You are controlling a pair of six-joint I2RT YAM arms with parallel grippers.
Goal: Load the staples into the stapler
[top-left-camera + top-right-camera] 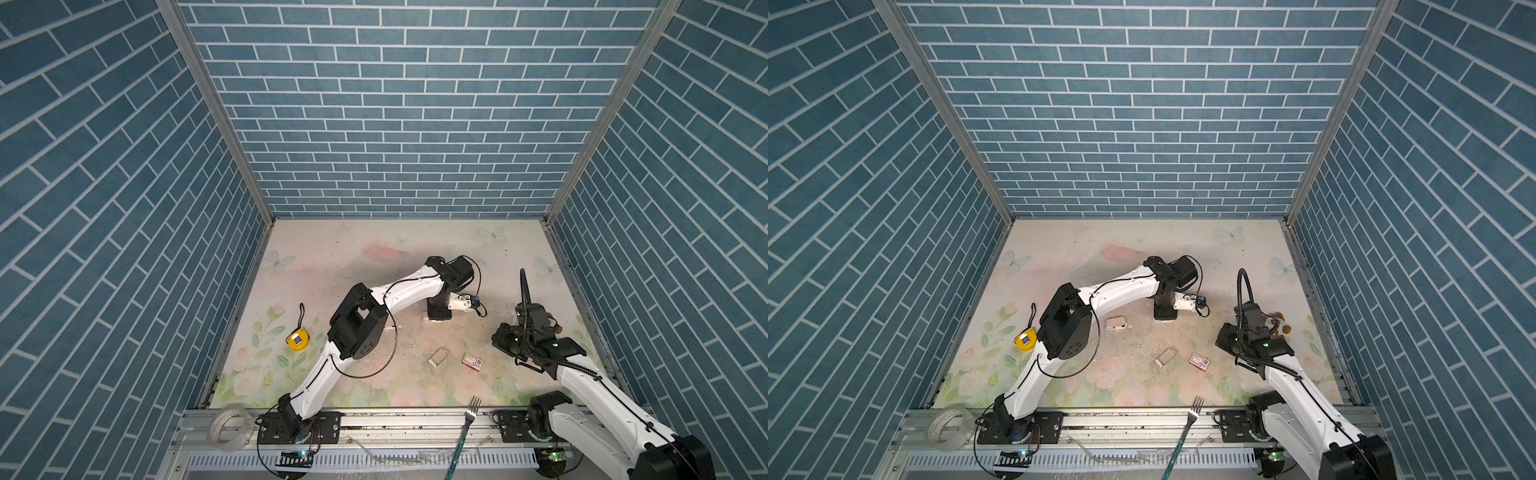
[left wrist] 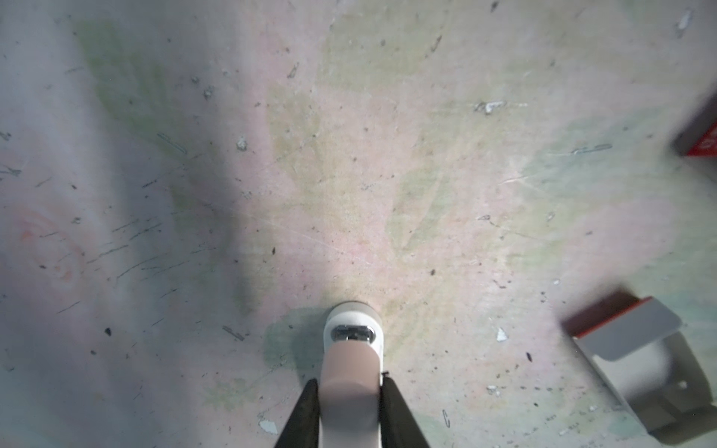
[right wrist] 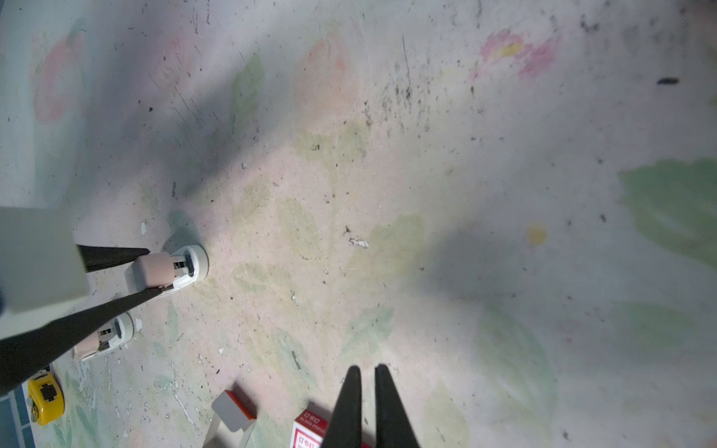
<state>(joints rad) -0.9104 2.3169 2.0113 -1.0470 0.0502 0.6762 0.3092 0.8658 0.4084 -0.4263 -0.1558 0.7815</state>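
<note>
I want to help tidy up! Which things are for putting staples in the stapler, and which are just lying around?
For the job:
stapler, held in the left gripper
tray of staples
red-and-white staple box

Just lying about:
yellow tape measure
roll of clear tape
fork
spare stapler on the table

Pink-and-white stapler point(image 2: 351, 360) lies flat, clamped; staples tray point(image 1: 438, 357) lies nearby.
</note>
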